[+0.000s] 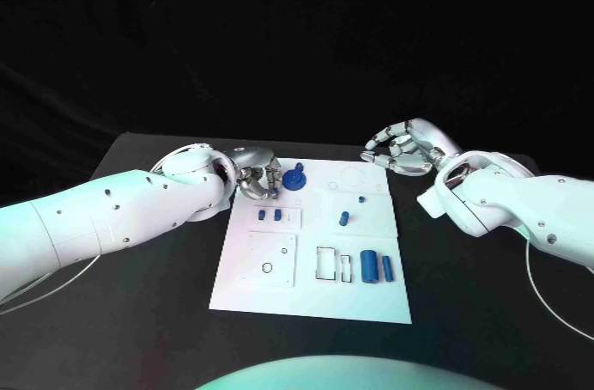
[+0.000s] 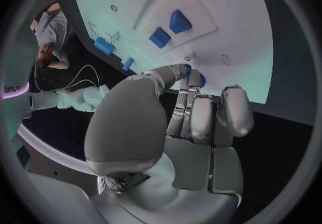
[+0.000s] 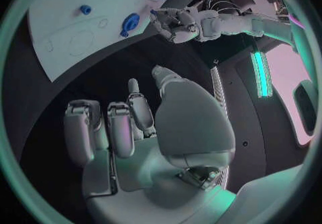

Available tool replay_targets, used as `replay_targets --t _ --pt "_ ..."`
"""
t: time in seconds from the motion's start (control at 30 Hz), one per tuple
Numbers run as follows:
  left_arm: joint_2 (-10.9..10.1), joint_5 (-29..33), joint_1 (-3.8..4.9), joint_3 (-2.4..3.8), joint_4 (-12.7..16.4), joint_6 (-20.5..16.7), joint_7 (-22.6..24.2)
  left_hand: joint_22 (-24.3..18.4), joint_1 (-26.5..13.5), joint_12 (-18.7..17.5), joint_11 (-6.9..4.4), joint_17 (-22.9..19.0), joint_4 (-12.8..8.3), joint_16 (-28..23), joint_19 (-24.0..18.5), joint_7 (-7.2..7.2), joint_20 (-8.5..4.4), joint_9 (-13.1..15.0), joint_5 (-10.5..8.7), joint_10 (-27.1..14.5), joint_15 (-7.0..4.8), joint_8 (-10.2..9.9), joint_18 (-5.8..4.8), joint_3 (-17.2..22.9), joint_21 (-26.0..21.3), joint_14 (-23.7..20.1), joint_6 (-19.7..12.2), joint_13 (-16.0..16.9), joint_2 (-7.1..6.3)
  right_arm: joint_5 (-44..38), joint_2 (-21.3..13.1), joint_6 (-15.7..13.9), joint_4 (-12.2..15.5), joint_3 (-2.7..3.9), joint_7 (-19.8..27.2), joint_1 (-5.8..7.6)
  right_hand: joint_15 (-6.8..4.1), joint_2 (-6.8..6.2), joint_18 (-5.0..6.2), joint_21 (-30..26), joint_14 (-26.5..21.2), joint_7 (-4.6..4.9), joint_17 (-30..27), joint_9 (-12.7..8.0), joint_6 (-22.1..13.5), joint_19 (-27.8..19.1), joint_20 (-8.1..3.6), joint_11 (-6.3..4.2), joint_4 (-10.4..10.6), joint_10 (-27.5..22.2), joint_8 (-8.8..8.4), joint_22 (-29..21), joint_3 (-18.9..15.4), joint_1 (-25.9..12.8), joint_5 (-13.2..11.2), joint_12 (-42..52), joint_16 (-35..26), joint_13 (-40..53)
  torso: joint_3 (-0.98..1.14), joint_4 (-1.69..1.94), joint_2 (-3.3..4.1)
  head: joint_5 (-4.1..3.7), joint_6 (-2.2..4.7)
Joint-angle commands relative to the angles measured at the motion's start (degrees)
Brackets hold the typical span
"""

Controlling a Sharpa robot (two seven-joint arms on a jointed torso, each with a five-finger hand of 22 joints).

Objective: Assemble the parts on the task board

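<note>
The white task board (image 1: 316,300) lies mid-table. At its far left corner my left hand (image 1: 257,180) has thumb and fingertips closed on a small blue piece, beside a blue round part (image 1: 294,179). In the left wrist view that blue round part (image 2: 201,80) peeks out behind the fingertips (image 2: 190,81); the right wrist view shows the blue round part (image 3: 130,21) beside the left hand (image 3: 173,24). My right hand (image 1: 403,149) hovers past the board's far right corner, fingers loosely bent and apart, holding nothing; the right hand (image 3: 134,127) is above bare table.
Two small blue blocks (image 1: 270,213) sit on the board's left side, a blue peg (image 1: 344,217) mid-board, and a blue cylinder (image 1: 370,265) with a thin blue pin (image 1: 387,268) near the right. A raised square plate (image 1: 272,257) and outlined slots mark the board.
</note>
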Motion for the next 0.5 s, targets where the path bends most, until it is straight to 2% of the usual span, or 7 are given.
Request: replay_targets --t 0.03,0.2,0.5 --pt "0.23 0.60 -0.03 0.00 -0.04 1.62 -0.45 -0.04 -0.55 -0.25 0.05 -0.07 0.03 -0.18 0.10 0.08 -0.06 -0.03 0.06 0.52 -0.23 0.17 -0.80 -0.23 0.06 0.18 0.26 -0.04 -0.14 -0.58 0.06 0.14 0.02 0.00 0.38 -0.02 -0.40 0.26 0.64 -0.18 4.04 -0.19 6.93 -0.08 0.03 2.82 -0.40 -0.14 -0.23 -0.20 0.27 11.55 0.04 0.50 0.38 -0.01 -0.32 0.08 0.07 0.02 -0.01 0.00 -0.14" --pt "0.41 0.61 -0.05 -0.02 -0.19 2.23 -0.74 -0.11 -0.55 -0.29 0.04 -0.28 0.01 -0.25 0.07 0.07 -0.05 -0.03 0.07 0.56 -0.24 0.15 -0.79 -0.21 0.02 0.13 0.28 -0.05 -0.12 -0.58 0.03 0.12 0.02 0.00 0.35 -0.02 -0.42 0.35 0.63 -0.16 4.04 -0.22 6.90 -0.07 0.15 2.84 -0.41 -0.16 -0.15 -0.15 0.39 11.58 0.07 0.47 0.44 0.03 -0.34 0.10 0.06 0.12 0.00 0.02 -0.21" --pt "0.55 0.61 -0.06 -0.02 -0.23 3.12 -1.23 -0.18 -0.53 -0.33 0.03 -0.40 -0.01 -0.30 0.03 0.06 -0.06 -0.03 0.07 0.58 -0.24 0.13 -0.77 -0.20 -0.02 0.09 0.28 -0.05 -0.11 -0.61 0.04 0.12 0.01 0.00 0.34 -0.02 -0.42 0.35 0.63 -0.16 4.04 -0.22 6.90 -0.07 0.15 2.84 -0.41 -0.16 -0.15 -0.15 0.39 11.58 0.07 0.47 0.44 0.03 -0.34 0.10 0.00 0.01 -0.03 0.05 -0.18"
